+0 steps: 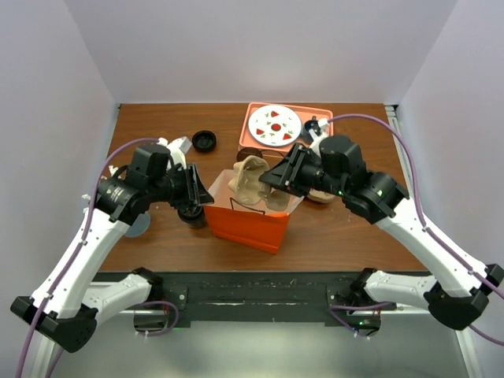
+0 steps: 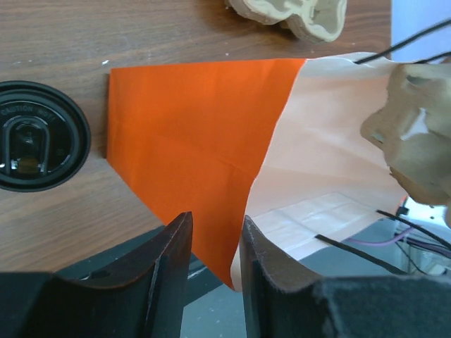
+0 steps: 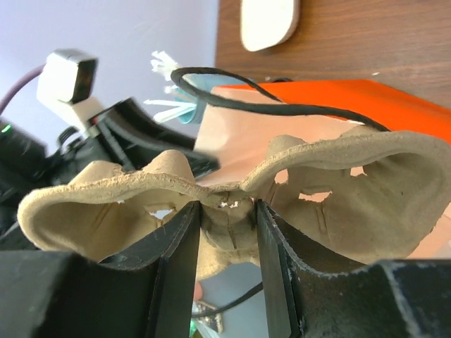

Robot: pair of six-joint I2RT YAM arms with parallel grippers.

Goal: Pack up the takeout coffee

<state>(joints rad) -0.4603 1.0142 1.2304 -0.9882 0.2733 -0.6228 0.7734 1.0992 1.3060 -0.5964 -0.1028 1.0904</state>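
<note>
The takeout coffee (image 2: 39, 137) stands upright with its lid on, on the surface (image 1: 346, 232), just beside the left wall of the orange paper bag (image 1: 250, 226). The left pincer (image 2: 215, 229) is partly open around that wall's rim, near the cup. The right pincer (image 3: 225, 215) clamps the centre ridge of a pulp cup carrier (image 3: 338, 176) at the bag's open mouth.

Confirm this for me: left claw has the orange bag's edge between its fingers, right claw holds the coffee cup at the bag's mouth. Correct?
Not quite: the right wrist view shows the right claw shut on the tan pulp cup carrier, not the coffee cup, which stands on the table beside the orange bag. The rest holds.
</note>
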